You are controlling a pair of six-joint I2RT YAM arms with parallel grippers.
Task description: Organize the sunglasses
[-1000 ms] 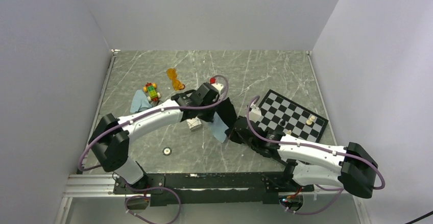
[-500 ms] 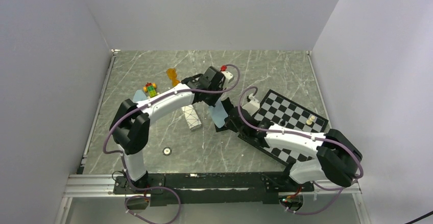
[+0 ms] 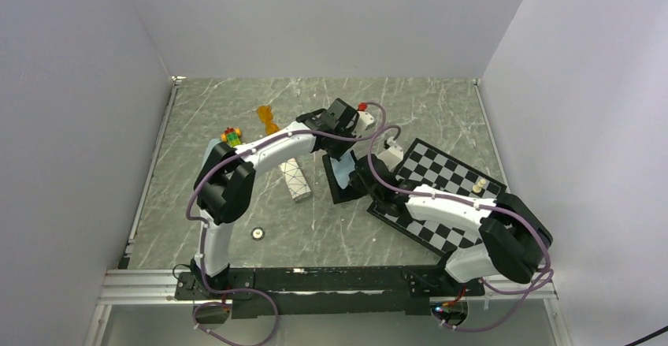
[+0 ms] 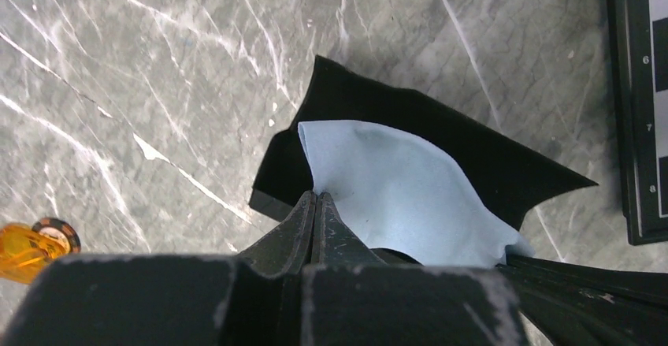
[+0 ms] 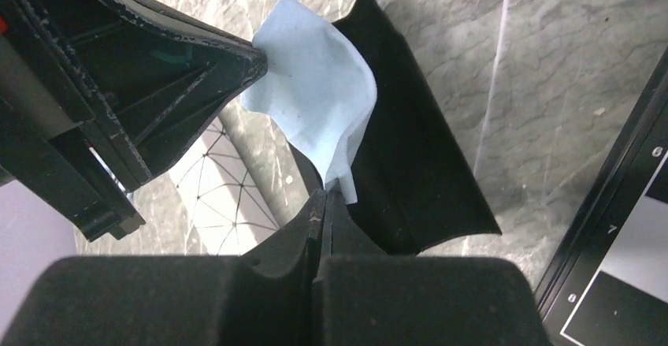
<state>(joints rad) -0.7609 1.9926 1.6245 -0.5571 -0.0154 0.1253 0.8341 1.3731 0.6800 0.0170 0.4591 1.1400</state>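
Observation:
The orange translucent sunglasses lie on the marble at the back left, and one lobe shows in the left wrist view. The black wire-framed pair is not in view. My left gripper is shut on one corner of a light blue cloth. My right gripper is shut on the opposite corner of the cloth. The cloth hangs stretched over the open black case, which also shows in the right wrist view. In the top view both grippers, left and right, meet over this case.
A white case with a black line pattern lies left of the black case. A chessboard with a few pieces lies at the right. A toy car and a second blue cloth lie at the left. A small round disc lies near the front.
Both arms have swung toward the back and centre, carrying the blue cloth between them. The cloth has moved from in front of the black case to over it.

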